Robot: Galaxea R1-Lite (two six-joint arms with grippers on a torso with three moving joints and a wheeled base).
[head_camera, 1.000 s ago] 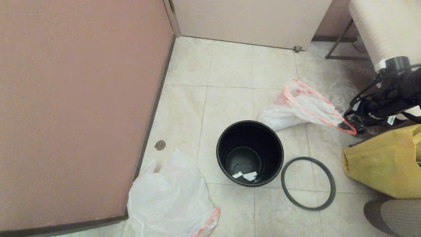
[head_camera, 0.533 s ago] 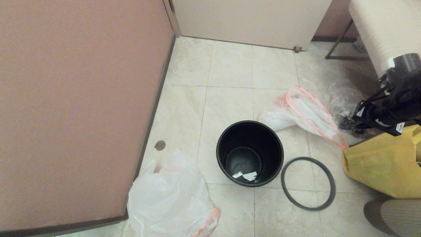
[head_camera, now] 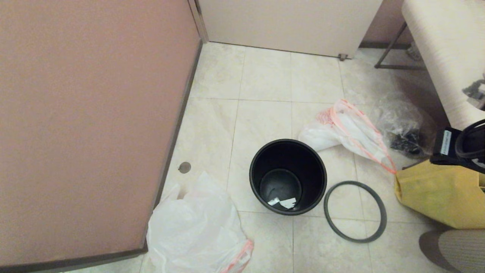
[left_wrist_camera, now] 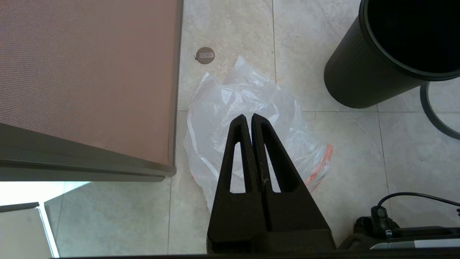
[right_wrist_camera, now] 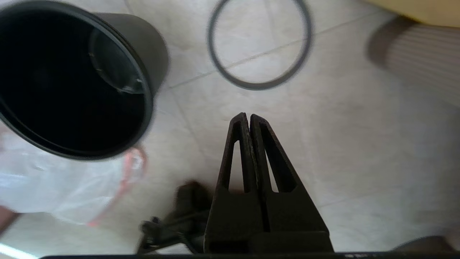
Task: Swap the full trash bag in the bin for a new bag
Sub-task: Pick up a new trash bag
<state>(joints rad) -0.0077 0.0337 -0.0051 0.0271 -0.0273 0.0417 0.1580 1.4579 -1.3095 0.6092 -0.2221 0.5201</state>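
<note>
The black bin (head_camera: pixel 288 151) stands open on the tiled floor with paper scraps (head_camera: pixel 282 202) in its bottom; its grey hoop (head_camera: pixel 355 211) lies flat to its right. The full trash bag (head_camera: pixel 197 231) sits by the partition corner. Tilted towards that bag (left_wrist_camera: pixel 230 100), my left gripper (left_wrist_camera: pixel 250 116) hangs shut and empty. The new bag (head_camera: pixel 348 129) lies slack behind the bin, its orange edge trailing right. My right arm (head_camera: pixel 460 148) is at the right edge of the head view. Its gripper (right_wrist_camera: pixel 248 115) is shut and empty, high over bare floor past the hoop (right_wrist_camera: pixel 258 43).
A clear crinkled bag (head_camera: pixel 403 125) with black contents lies right of the new bag. A yellow bag (head_camera: pixel 435 193) stands at the right. The pink partition (head_camera: pixel 91 125) walls the left side. A white door (head_camera: pixel 288 22) closes the back. A white bench (head_camera: pixel 443 49) stands far right.
My right arm has drawn back to the right, away from the new bag's orange edge. That edge has dropped to the floor, and the clear crinkled bag now shows.
</note>
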